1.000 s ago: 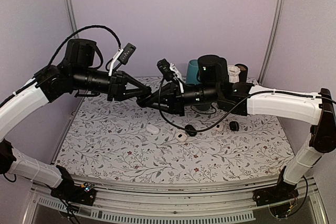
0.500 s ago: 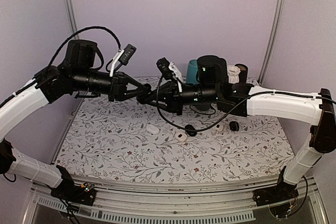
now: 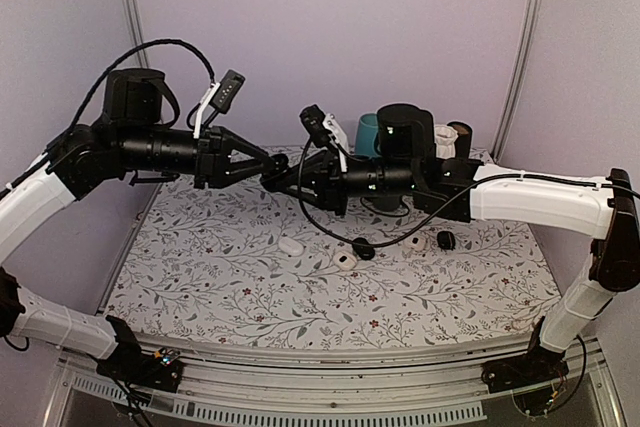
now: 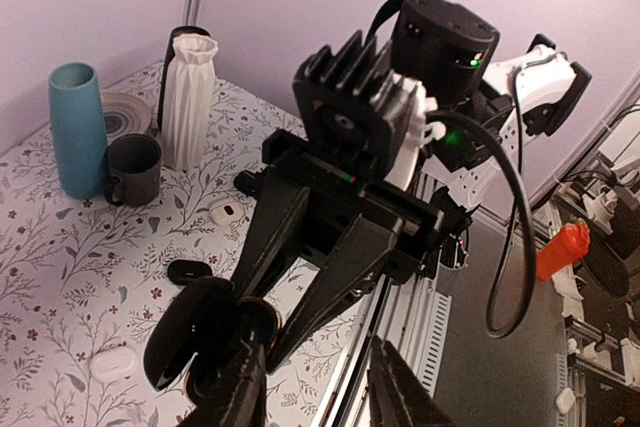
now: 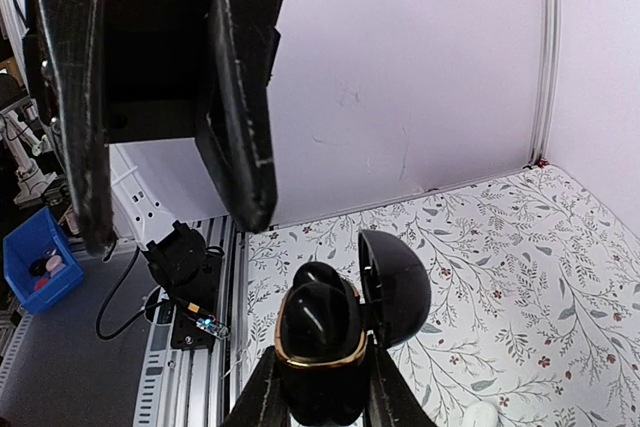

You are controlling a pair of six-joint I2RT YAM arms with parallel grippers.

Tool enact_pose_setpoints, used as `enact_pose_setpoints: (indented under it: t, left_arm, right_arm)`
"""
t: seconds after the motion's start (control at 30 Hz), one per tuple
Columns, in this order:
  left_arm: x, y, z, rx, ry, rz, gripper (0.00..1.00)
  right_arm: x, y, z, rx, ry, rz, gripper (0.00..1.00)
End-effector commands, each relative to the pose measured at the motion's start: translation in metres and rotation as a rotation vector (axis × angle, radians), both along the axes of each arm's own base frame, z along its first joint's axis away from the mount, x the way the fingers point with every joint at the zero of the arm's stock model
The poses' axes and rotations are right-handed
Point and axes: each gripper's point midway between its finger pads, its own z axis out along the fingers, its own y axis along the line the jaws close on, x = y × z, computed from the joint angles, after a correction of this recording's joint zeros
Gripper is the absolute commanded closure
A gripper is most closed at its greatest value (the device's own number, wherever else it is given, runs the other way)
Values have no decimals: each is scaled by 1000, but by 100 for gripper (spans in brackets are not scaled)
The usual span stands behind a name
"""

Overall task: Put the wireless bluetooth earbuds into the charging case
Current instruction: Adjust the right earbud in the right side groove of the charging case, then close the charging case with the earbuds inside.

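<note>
Right wrist view: right gripper [image 5: 322,399] clamps the open charging case [image 5: 318,332], left gripper [image 5: 170,227] parted, empty above; likely lid-closing next.

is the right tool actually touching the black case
Touching. The right wrist view shows the right tool with a finger pressed against each side of the open case, just below its gold rim.

One mug [image 4: 133,169], one vase [image 4: 190,97], two tumblers [image 4: 77,127]
</note>
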Motion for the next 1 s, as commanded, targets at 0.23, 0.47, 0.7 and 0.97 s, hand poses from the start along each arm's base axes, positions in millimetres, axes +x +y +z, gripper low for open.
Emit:
enact_pose_setpoints:
  t: [0.23,0.47,0.7,0.97]
  left_arm:
    - [19,20,28,-43,-104,106,60]
    - [63,41,13,-45,-65,269,57]
    - [67,31,-12,-31,-20,189,55]
    - [45,9,-20,-24,-29,59,55]
  right_arm:
    - [-9,-6,24,78,-15,58,97]
    - [-31,-13,35,140,-36,153,97]
    - [-41,-18,43,172,-46,193,97]
    - [-40,-13,41,176,-19,210,97]
